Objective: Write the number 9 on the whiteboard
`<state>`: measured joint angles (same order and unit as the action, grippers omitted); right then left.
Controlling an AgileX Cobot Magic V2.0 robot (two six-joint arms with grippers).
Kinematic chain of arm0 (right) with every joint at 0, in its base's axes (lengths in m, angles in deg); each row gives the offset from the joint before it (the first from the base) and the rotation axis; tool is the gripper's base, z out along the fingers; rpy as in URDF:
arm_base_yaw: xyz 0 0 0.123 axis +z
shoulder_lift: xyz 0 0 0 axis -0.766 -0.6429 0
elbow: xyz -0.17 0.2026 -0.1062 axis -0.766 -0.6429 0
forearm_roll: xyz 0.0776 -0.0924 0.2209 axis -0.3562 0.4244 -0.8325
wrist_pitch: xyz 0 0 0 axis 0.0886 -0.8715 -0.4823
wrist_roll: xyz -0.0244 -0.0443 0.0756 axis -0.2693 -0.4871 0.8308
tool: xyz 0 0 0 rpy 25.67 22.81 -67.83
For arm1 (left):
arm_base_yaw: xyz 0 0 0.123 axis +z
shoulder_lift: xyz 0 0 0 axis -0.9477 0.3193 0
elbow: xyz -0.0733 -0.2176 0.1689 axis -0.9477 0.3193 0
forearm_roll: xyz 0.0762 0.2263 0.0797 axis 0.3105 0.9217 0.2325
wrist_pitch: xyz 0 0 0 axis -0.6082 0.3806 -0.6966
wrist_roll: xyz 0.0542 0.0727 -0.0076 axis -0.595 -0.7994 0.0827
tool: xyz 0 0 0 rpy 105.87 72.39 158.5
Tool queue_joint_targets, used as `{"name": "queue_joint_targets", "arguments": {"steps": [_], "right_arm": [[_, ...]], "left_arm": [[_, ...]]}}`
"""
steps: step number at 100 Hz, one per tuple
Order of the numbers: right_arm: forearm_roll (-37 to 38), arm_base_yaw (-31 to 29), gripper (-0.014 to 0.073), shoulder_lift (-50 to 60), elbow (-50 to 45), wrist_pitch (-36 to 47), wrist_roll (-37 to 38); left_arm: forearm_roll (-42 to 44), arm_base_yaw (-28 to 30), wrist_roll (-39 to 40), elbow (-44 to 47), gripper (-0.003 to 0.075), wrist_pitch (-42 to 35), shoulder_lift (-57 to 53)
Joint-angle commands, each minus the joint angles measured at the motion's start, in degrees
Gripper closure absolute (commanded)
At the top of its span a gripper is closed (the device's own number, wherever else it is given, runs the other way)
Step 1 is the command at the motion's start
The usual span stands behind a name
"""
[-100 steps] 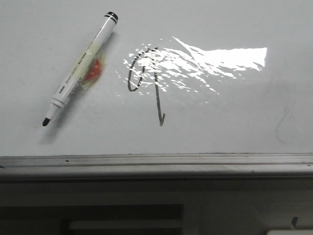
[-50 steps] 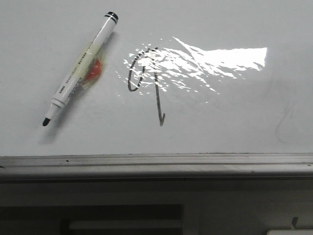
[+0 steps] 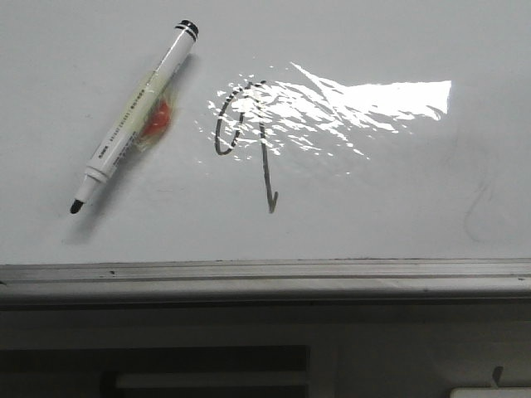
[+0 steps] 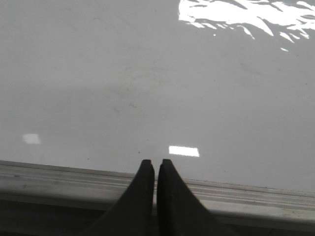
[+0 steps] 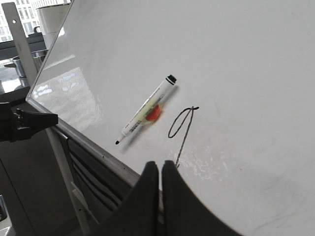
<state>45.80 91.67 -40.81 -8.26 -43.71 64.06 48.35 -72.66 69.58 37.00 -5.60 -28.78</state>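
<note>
Lying uncapped on the whiteboard point(image 3: 373, 207), marker point(image 3: 133, 118) just beside the number 9 point(image 3: 245, 141), left hand point(image 4: 155, 164) and right hand point(image 5: 160, 166) both clenched, empty.

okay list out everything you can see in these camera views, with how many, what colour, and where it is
whiteboard: one, glossy white-grey, fills most of the front view, bright glare patch right of centre.
number 9: one, thin dark grey, drawn near the board's middle, partly under the glare.
marker: one, white barrel with black tip and black end, uncapped, lying tilted on the board left of the 9.
red-orange blotch: one, on the marker's right side, at mid-barrel.
metal rail: one, grey, along the board's near edge.
left pincer: one, black, shut, at the rail.
right pincer: one, black, shut, empty.
</note>
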Motion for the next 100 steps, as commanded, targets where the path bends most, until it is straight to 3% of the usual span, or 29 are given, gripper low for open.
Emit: {"name": "queue_joint_targets", "arguments": {"steps": [1, 13, 22, 33, 44, 67, 100], "right_arm": [[0.60, -2.07, 0.0626, -0.30, 1.53, 4.70, -0.36], [0.60, -6.10, 0.0626, -0.30, -1.46, 9.25, -0.36], [1.25, -8.79, 0.0626, -0.30, -5.36, 17.76, -0.36], [7.05, -13.36, 0.0626, -0.30, -9.55, 27.72, -0.28], [12.82, -18.07, 0.0626, -0.30, -11.40, 32.15, 0.96], [17.72, -30.57, 0.0626, -0.15, -11.63, 29.82, 8.88], [20.01, -44.15, 0.0626, 6.16, -15.73, 18.59, 15.82]], "left_arm": [[0.21, 0.24, 0.43, 1.12, 0.0741, -2.04, -1.56], [0.21, 0.24, 0.43, 1.12, 0.0741, -2.04, -1.56], [0.21, 0.24, 0.43, 1.12, 0.0741, -2.04, -1.56], [0.21, 0.24, 0.43, 1.12, 0.0741, -2.04, -1.56], [0.21, 0.24, 0.43, 1.12, 0.0741, -2.04, -1.56], [0.21, 0.24, 0.43, 1.12, 0.0741, -2.04, -1.56], [0.21, 0.24, 0.43, 1.12, 0.0741, -2.04, -1.56]]}}
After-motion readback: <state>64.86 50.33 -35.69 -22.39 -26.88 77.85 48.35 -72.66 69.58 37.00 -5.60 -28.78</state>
